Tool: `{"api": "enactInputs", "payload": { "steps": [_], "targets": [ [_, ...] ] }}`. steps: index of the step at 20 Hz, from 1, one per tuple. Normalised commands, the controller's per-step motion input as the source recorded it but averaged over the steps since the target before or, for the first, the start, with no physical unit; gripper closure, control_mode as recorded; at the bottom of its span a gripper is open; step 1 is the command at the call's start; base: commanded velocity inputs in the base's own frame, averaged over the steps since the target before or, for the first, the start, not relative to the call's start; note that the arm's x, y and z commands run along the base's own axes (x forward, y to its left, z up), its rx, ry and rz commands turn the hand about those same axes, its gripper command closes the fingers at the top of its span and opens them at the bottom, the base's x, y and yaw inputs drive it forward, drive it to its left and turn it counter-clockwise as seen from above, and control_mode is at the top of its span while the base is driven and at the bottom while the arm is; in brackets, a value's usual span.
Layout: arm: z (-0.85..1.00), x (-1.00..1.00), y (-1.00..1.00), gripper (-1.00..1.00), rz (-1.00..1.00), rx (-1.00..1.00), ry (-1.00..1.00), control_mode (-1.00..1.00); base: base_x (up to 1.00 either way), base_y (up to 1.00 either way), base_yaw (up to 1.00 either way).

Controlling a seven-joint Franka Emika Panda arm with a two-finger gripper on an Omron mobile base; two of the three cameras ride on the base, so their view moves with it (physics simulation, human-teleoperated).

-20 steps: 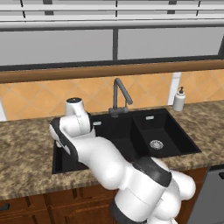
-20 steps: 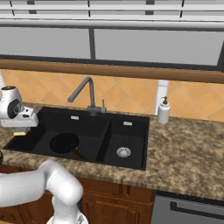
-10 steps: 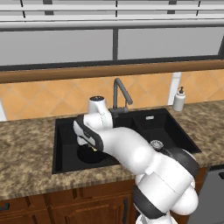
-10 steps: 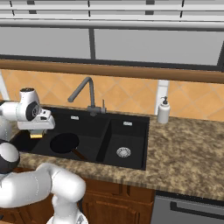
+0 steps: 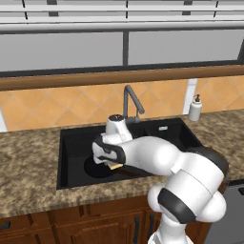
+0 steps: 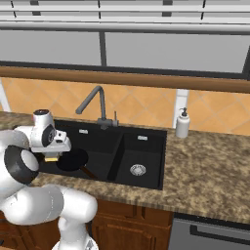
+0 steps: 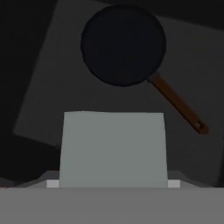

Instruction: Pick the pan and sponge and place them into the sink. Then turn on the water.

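Hanging over the large basin, the sponge (image 7: 113, 148) sits pinched in the claw (image 6: 52, 157) — light, soft, best held across its short sides. Below it the pan (image 7: 123, 44) lies flat in the sink (image 5: 71, 143); the faucet (image 6: 93, 105) waits behind.

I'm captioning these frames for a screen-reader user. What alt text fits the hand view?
Looking down into the dark sink basin, the gripper holds the sponge, its grey-blue face filling the lower middle of the picture. Beyond it the round black pan lies on the basin floor, its thin brown handle running toward the lower right.
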Motion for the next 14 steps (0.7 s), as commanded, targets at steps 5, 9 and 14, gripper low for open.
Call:
{"api": "enactInputs", "payload": {
  "steps": [5,9,14],
  "targets": [
    [-0.33,0.35,0.0,1.0,0.0,0.0,-0.02,-1.0,0.0,0.0,0.0],
    [-0.01,0.38,0.0,1.0,0.0,0.0,0.0,-1.0,0.0,0.0,0.0],
    [-0.05,0.41,0.0,1.0,0.0,0.0,0.0,-1.0,0.0,0.0,0.0]
  ]
}}
